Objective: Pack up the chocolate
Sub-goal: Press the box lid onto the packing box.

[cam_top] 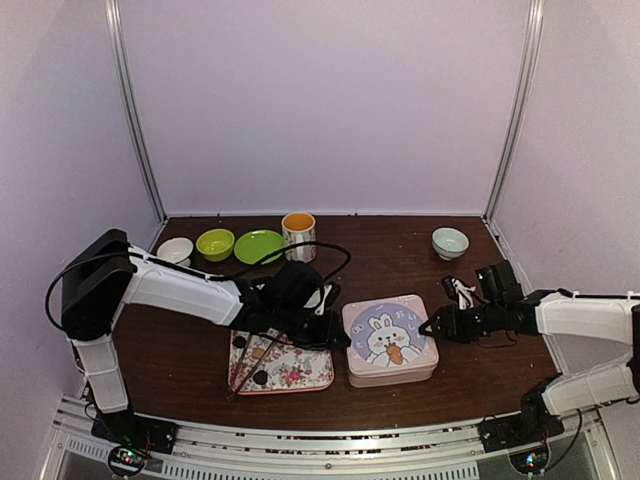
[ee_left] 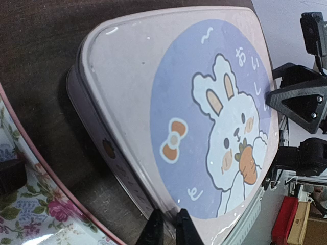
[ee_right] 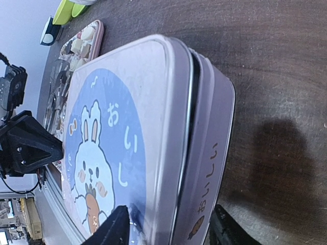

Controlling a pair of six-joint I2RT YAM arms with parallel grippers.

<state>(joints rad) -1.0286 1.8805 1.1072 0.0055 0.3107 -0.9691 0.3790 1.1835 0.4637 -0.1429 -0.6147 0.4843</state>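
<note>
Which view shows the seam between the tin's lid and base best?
Right wrist: the lid seam runs down the tin's near side, slightly gapped. Left wrist shows mostly the lid top with the rabbit. Top external shows the whole tin, seam too small.

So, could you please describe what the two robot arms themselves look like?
Both the left arm and the right arm have white link shells with black joints and black wrist hardware. Their angular fingers are black. A thin black cable loops over the left arm.

Dark table (cam_top: 400, 250) bears tin (cam_top: 390, 340), floral tray (cam_top: 300, 372), bowls (cam_top: 215, 243).
</note>
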